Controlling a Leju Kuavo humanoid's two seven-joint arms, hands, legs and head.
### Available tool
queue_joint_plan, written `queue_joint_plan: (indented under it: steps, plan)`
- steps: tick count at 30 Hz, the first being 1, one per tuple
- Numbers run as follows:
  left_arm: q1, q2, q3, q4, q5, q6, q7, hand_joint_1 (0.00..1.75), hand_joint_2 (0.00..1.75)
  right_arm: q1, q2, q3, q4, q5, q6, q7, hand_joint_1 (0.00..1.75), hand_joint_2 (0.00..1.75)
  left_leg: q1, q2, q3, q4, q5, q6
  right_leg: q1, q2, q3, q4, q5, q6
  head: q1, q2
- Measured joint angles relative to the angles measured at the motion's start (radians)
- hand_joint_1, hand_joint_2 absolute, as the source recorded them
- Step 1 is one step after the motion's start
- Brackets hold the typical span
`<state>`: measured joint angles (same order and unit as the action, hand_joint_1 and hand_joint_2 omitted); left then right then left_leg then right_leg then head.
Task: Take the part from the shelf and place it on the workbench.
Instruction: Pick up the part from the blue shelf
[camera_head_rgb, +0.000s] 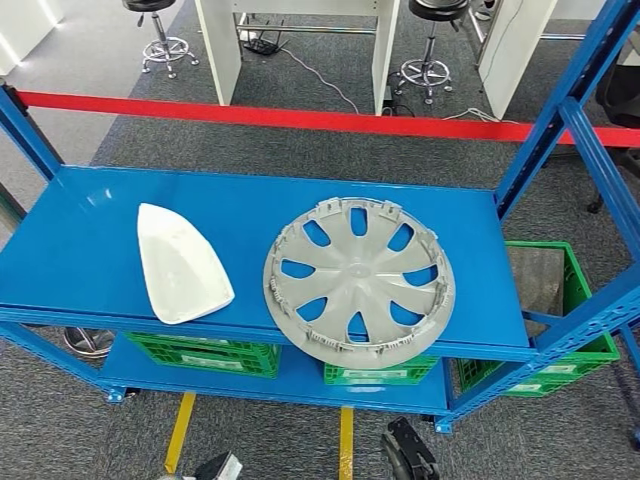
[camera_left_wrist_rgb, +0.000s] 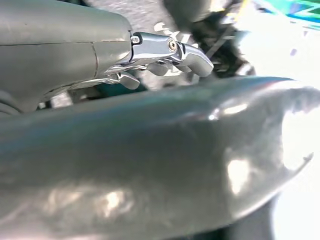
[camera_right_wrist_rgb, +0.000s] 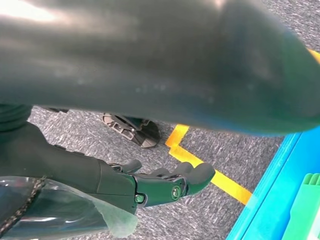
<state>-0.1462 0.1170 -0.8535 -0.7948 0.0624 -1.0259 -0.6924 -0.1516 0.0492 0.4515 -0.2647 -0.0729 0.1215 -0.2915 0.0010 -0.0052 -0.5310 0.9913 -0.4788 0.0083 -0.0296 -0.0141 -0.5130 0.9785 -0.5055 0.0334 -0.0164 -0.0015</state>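
Two parts lie flat on the top board of the blue shelf (camera_head_rgb: 83, 250). A white, rounded triangular part (camera_head_rgb: 180, 264) sits on the left. A grey round wheel cover (camera_head_rgb: 359, 281) with several spoke openings sits to the right, its near rim reaching the shelf's front edge. My left hand (camera_left_wrist_rgb: 166, 52) hangs low with its fingers stretched out and nothing in them. My right hand (camera_right_wrist_rgb: 158, 187) also hangs low over the grey carpet, fingers extended and holding nothing. Both hands are well below the parts and apart from them.
Green crates (camera_head_rgb: 204, 355) stand on the lower shelf board, and another green crate (camera_head_rgb: 577, 290) sits at the right. Slanted blue shelf posts (camera_head_rgb: 562, 105) rise at the right side. Yellow tape lines (camera_head_rgb: 346, 440) mark the carpet below. A red barrier band (camera_head_rgb: 302, 118) runs behind the shelf.
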Motion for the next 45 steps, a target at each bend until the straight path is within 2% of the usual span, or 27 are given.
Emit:
queue_joint_plan:
  steps: [4, 7, 18, 29, 36, 38, 40, 43, 45]
  plan:
    - [0.008, 0.035, 0.008, -0.132, 0.071, 0.015, 0.0, 0.0, 0.0, 0.002, -0.001, 0.004, 0.003, 0.016, -0.012, 0.002, 0.0, 0.0, 0.0, 0.0, 0.0, 0.0, 0.0, 0.0, 0.0, 0.0, 0.0, 0.0, 0.0, 0.0, 0.0, 0.0]
    - [0.012, 0.045, 0.06, -0.205, 0.11, 0.051, 0.0, 0.0, 0.0, 0.01, -0.008, 0.005, 0.007, 0.018, -0.027, -0.002, 0.0, 0.0, 0.0, 0.0, 0.0, 0.0, 0.0, 0.0, 0.0, 0.0, 0.0, 0.0, 0.0, 0.0, 0.0, 0.0]
    - [0.037, 0.047, 0.208, -0.328, 0.13, 0.144, 0.0, 0.0, 0.0, 0.031, -0.026, 0.004, 0.015, 0.009, -0.062, -0.002, 0.0, 0.0, 0.0, 0.0, 0.0, 0.0, 0.0, 0.0, 0.0, 0.001, -0.001, 0.0, 0.0, 0.0, 0.0, 0.0]
    - [0.063, 0.026, 0.302, -0.502, 0.258, 0.087, 0.006, 0.0, 0.0, 0.035, -0.031, -0.005, 0.018, 0.003, -0.065, 0.003, 0.0, 0.0, 0.0, 0.0, 0.0, 0.0, 0.0, 0.0, 0.0, 0.001, 0.0, 0.0, 0.0, 0.0, 0.0, 0.0]
    - [0.071, 0.007, 0.331, -0.553, 0.3, 0.085, 0.025, 0.0, 0.0, 0.036, -0.031, -0.008, 0.018, 0.001, -0.068, 0.004, 0.0, 0.0, 0.0, 0.0, 0.0, 0.0, 0.0, 0.0, 0.0, 0.001, -0.001, 0.0, 0.0, 0.0, 0.0, 0.0]
    - [0.074, -0.001, 0.34, -0.561, 0.35, 0.101, 0.064, 0.0, 0.0, 0.037, -0.031, -0.012, 0.018, -0.005, -0.067, 0.007, 0.0, 0.0, 0.0, 0.0, 0.0, 0.0, 0.0, 0.0, 0.0, 0.001, -0.001, 0.0, 0.0, 0.0, 0.0, 0.0]
    - [0.082, -0.02, 0.36, -0.574, 0.467, 0.152, 0.152, 0.0, 0.0, 0.04, -0.031, -0.02, 0.018, -0.019, -0.068, 0.011, 0.0, 0.0, 0.0, 0.0, 0.0, 0.0, 0.0, 0.0, 0.0, 0.001, -0.001, 0.0, 0.0, 0.0, 0.0, 0.0]
    - [0.092, -0.069, 0.408, -0.611, 0.648, 0.314, 0.305, 0.0, 0.0, 0.048, -0.03, -0.039, 0.019, -0.041, -0.073, 0.014, 0.0, 0.0, 0.0, 0.0, 0.0, 0.0, 0.0, 0.0, 0.0, 0.001, -0.001, 0.0, 0.0, 0.0, 0.0, 0.0]
    - [0.091, -0.101, 0.447, -0.638, 0.691, 0.422, 0.353, 0.0, 0.0, 0.053, -0.029, -0.051, 0.019, -0.05, -0.072, 0.015, 0.0, 0.0, 0.0, 0.0, -0.001, 0.0, 0.0, 0.0, 0.0, 0.001, -0.001, 0.0, 0.0, 0.0, 0.0, 0.0]
